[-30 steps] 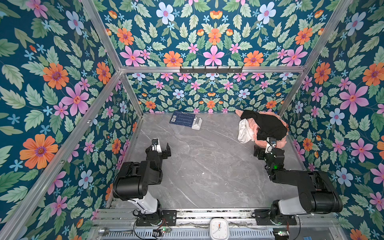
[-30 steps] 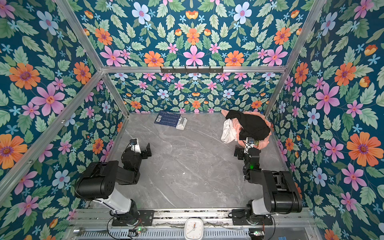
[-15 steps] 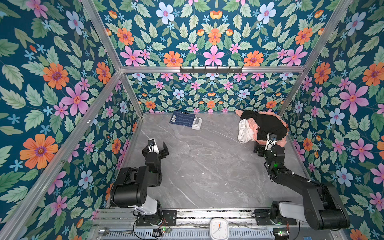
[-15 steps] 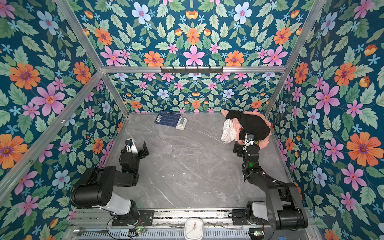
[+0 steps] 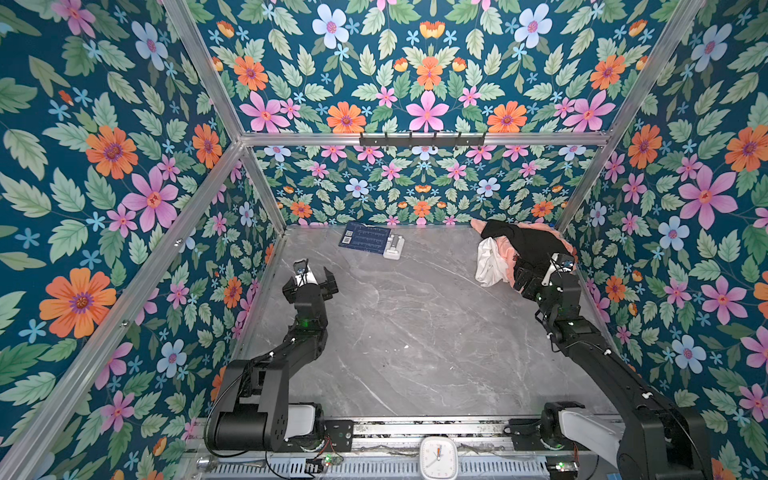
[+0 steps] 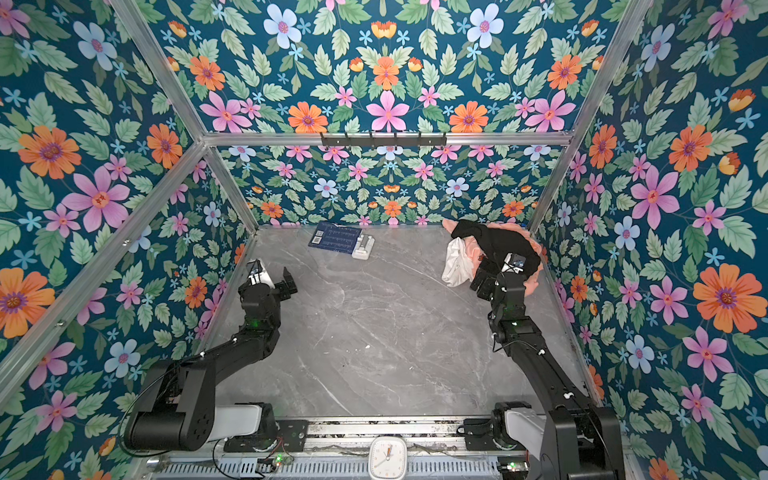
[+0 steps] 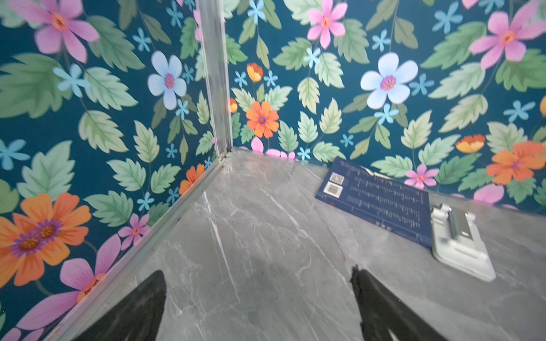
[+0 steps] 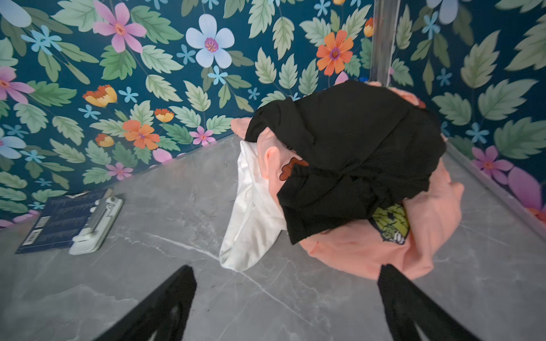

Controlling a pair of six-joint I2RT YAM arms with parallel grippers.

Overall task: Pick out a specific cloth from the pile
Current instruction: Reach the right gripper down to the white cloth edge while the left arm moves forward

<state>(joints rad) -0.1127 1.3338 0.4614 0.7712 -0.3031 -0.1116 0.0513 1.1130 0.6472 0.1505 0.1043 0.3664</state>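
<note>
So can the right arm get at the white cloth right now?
Probably yes: the white cloth hangs out of the pile onto the table, just ahead of the right arm with its jaws open.

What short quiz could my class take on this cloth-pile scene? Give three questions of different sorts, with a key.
1. True or false: the black garment lies on top of the pile.
2. The white cloth shows: A. on top of the pile; B. at the pile's edge, on the side toward the blue book; C. nowhere, hidden in every view.
3. Are the right arm's jaws open or shut, and is anything between them?
Key: 1 true; 2 B; 3 open, nothing between them.
</note>
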